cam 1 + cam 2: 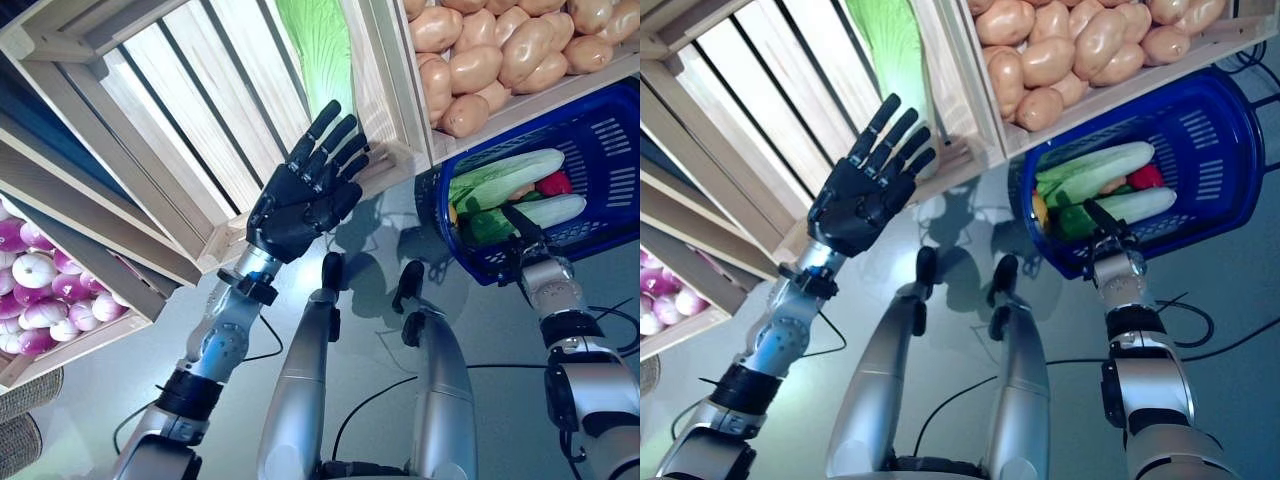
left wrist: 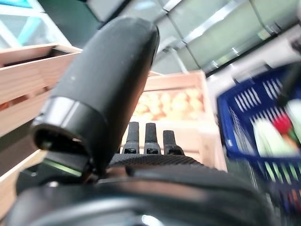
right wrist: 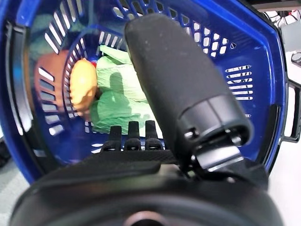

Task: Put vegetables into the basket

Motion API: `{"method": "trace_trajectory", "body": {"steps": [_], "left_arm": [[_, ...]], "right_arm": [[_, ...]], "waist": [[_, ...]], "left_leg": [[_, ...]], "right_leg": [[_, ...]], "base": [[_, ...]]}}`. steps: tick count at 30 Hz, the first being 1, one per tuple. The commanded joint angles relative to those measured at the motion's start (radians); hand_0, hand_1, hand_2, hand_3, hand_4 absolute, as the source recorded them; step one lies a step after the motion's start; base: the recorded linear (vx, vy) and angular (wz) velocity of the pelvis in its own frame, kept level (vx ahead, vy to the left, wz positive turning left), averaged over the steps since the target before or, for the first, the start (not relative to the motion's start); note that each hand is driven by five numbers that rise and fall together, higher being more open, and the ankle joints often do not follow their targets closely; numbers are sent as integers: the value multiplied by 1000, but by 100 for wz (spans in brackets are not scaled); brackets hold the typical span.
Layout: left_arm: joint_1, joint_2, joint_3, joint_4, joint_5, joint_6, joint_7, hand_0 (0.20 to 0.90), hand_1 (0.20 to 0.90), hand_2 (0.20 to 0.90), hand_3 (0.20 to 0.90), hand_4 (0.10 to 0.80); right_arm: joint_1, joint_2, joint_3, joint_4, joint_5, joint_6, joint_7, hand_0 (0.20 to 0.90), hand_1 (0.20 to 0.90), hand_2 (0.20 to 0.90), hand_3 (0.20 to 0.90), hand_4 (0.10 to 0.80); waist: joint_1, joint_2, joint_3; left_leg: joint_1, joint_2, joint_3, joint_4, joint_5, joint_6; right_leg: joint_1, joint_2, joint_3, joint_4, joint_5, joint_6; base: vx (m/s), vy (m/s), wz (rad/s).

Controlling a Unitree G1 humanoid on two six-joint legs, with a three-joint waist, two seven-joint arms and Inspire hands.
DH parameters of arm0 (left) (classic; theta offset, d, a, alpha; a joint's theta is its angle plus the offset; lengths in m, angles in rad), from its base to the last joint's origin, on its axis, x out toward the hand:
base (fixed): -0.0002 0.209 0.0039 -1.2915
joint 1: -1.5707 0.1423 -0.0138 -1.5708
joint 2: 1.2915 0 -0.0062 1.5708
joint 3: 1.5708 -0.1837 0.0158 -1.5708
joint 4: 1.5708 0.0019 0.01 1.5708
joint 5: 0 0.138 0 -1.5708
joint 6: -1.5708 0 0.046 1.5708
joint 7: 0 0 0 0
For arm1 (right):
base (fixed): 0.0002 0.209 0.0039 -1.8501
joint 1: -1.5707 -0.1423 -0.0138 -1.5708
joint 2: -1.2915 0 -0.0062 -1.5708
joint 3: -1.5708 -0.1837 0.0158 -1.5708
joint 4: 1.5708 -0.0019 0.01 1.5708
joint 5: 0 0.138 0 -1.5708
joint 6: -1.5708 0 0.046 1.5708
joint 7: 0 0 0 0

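Observation:
The blue plastic basket (image 1: 600,150) stands at the right, in front of the potato crate. In it lie pale green cabbages (image 1: 505,176), a red vegetable (image 1: 555,183) and an orange-yellow one (image 3: 82,84). My left hand (image 1: 305,195) is open with straight fingers, raised in front of a wooden crate (image 1: 180,110), and holds nothing. A green leafy cabbage (image 1: 315,50) lies in that crate just beyond the fingertips. My right hand (image 1: 525,228) is open at the basket's near rim, fingers straight, pointing into the basket (image 3: 254,52).
The wooden stand runs across the top. A crate of potatoes (image 1: 500,50) sits behind the basket. A lower crate of purple and white onions (image 1: 40,290) is at the left. Grey floor (image 1: 100,390) lies in front of the stand.

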Motion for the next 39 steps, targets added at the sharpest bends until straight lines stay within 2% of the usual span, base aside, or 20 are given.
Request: {"method": "trace_trajectory", "body": {"steps": [1,2,3,5,7,10,13,14,16,18,21,24,29,30,32,33,35,36,39], "left_arm": [[-56,18,101,-207,181,-159,124,900,900,900,900,800],[-59,26,108,-205,243,-165,156,900,900,900,900,800],[-71,52,121,-189,390,-178,208,900,900,900,900,800],[-93,114,119,-169,627,-135,328,900,900,900,900,800],[-112,178,122,-169,706,-69,373,900,900,900,900,800],[-113,238,147,-165,838,-39,460,900,900,900,900,800],[-105,310,177,-149,1030,12,539,900,900,900,900,800],[-102,319,180,-148,1050,33,538,900,900,900,900,800],[-91,346,184,-127,1185,59,581,900,900,900,900,800],[-102,423,155,-90,1437,118,650,900,900,900,900,800],[-134,503,109,-62,1633,181,710,900,900,900,900,800],[-165,522,54,-30,1748,208,744,900,900,900,900,800],[-208,562,-52,17,1970,219,868,900,900,900,900,800],[-250,580,-112,43,2036,223,892,900,900,900,900,800],[-305,596,-185,79,2041,245,917,900,900,900,900,800],[-340,600,-227,98,2046,222,925,900,900,900,900,800],[-368,601,-263,112,2082,202,927,900,900,900,900,800],[-395,605,-317,121,2099,188,929,900,900,900,900,800],[-426,610,-363,131,2118,166,950,900,900,900,900,800]], "right_arm": [[38,-111,-1,-48,-49,-19,26,900,900,900,900,800],[41,-110,0,-47,-49,-20,35,900,900,900,900,800],[50,-106,0,-44,-44,-28,61,900,900,900,900,800],[64,-99,9,-63,-46,-24,88,900,900,900,900,800],[91,-101,30,-117,-97,17,123,900,900,900,900,800],[155,-107,62,-161,-182,43,227,900,900,900,900,800],[249,-101,87,-254,-220,17,294,900,900,900,900,800],[264,-99,89,-269,-231,8,301,900,900,900,900,800],[311,-99,83,-335,-245,2,310,900,900,900,900,800],[371,-99,91,-433,-240,5,312,900,900,900,900,800],[434,-86,95,-495,-214,1,341,900,900,900,900,800],[450,-64,119,-500,-214,-22,355,900,900,900,900,800],[470,-55,148,-547,-190,-6,355,900,900,900,900,800],[461,-62,163,-551,-186,4,351,900,900,900,900,800],[448,-70,180,-550,-179,15,345,900,900,900,900,800],[441,-74,189,-548,-174,16,338,900,900,900,900,800],[432,-78,191,-546,-167,25,332,900,900,900,900,800],[416,-87,198,-536,-156,30,328,900,900,900,900,800],[402,-93,204,-533,-124,26,338,900,900,900,900,800]], "waist": [[2,68,-4],[3,69,-4],[2,69,-4],[-1,68,-4],[-9,68,-4],[-22,73,-4],[-40,70,-4],[-42,69,-4],[-53,67,-4],[-76,65,-4],[-93,56,-4],[-101,52,-4],[-122,41,-4],[-131,40,-4],[-140,39,-4],[-143,38,-4],[-145,38,-4],[-149,40,-4],[-150,39,-4]], "left_leg": [[12,-35,-18,-22,-8,-12],[14,-34,-17,-22,-7,-13],[17,-34,-16,-22,-8,-13],[19,-34,-18,-20,-5,-16],[26,-29,-13,-26,-1,-18],[43,-24,0,-36,3,-20],[60,-16,12,-48,10,-28],[65,-15,14,-52,11,-30],[72,-10,22,-60,13,-34],[71,-1,35,-67,19,-38],[73,5,46,-67,14,-40],[66,7,46,-60,10,-41],[75,18,55,-72,13,-46],[71,24,61,-73,17,-49],[69,31,69,-70,18,-52],[67,34,75,-66,17,-53],[61,36,78,-60,17,-55],[57,38,79,-59,18,-55],[61,41,82,-62,18,-55]], "right_leg": [[40,35,-11,19,25,3],[42,36,-12,20,24,2],[46,36,-13,20,22,3],[50,36,-11,17,25,4],[58,39,-9,9,24,4],[74,41,-7,-5,23,5],[92,44,1,-25,23,7],[98,45,2,-31,22,7],[107,43,4,-43,23,10],[105,42,9,-51,24,14],[103,40,15,-54,20,15],[96,37,17,-51,22,18],[100,39,23,-64,27,24],[92,38,25,-60,28,25],[87,38,28,-51,28,25],[83,37,27,-45,26,26],[76,37,30,-43,27,25],[71,36,33,-40,29,26],[72,37,35,-41,29,28]], "base": [[7,36,-4],[2,24,-4],[0,0,0],[0,0,0],[-18,60,-1],[-8,74,-5],[-2,61,-11],[4,64,-9],[-6,48,-4],[-24,75,-2],[-20,52,-2],[-3,21,-2],[-7,38,-10],[-27,68,-7],[-18,68,-4],[-16,54,0],[-24,42,-2],[-28,45,-5],[-17,36,-5]]}}
